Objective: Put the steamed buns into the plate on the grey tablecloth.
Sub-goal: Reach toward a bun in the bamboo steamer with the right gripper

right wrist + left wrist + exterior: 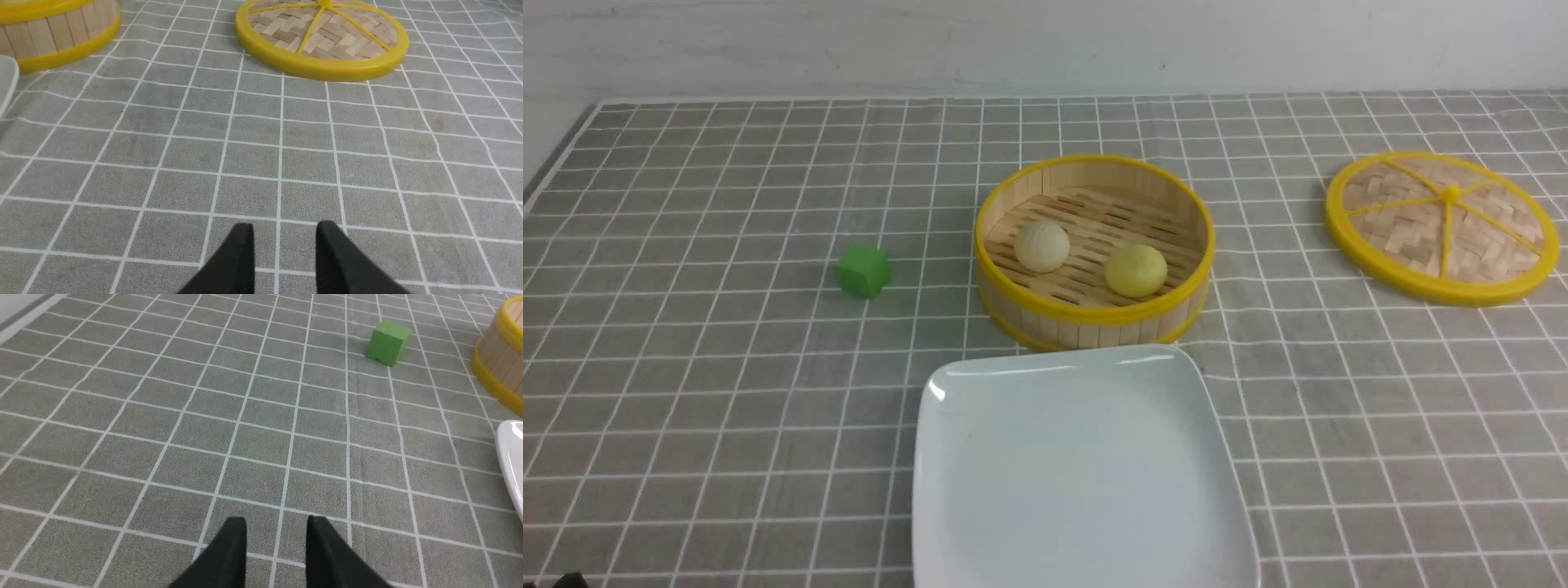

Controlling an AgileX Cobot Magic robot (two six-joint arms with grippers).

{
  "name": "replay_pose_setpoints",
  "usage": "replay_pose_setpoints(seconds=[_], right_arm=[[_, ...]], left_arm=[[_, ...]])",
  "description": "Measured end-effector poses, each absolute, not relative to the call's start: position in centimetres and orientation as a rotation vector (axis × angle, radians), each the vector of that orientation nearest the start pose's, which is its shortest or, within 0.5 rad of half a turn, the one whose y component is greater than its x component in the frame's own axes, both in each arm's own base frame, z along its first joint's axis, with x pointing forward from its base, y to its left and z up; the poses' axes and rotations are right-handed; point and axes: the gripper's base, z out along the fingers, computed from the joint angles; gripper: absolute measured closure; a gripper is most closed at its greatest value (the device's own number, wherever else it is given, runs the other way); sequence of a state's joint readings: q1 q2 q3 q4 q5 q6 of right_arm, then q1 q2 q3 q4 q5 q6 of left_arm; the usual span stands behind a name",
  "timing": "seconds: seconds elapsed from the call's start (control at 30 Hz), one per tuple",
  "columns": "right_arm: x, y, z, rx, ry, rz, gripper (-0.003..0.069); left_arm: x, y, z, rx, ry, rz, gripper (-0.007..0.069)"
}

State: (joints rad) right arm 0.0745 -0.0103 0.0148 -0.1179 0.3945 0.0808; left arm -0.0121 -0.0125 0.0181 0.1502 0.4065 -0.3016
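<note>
Left gripper [277, 522], right gripper [284, 228]: parted, empty. Risk: cream bun [1041, 246], yellow bun [1135, 270] squashed by overtight pinch, or snagged on steamer [1094, 317] rim.

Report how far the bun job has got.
Done: only the lid is off, lying on the cloth to the right of the steamer. In hand: nothing; the left gripper and right gripper are open and empty over bare cloth. Left: everything else. The cream bun and yellow bun sit in the steamer, and the plate in front of it is empty.
</note>
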Motion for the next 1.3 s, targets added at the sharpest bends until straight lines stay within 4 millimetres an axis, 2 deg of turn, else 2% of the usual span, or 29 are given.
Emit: replay_pose_setpoints(seconds=[1.23, 1.3], right_arm=[[5.20, -0.02, 17.36, -0.065, 1.879, -0.010, 0.0420], [5.21, 0.09, 17.39, -0.037, 1.876, 0.028, 0.0420]], left_arm=[[5.15, 0.48, 17.17, -0.183, 1.883, -0.064, 0.0384], [5.15, 0.48, 17.17, -0.184, 1.882, -0.065, 0.0384]])
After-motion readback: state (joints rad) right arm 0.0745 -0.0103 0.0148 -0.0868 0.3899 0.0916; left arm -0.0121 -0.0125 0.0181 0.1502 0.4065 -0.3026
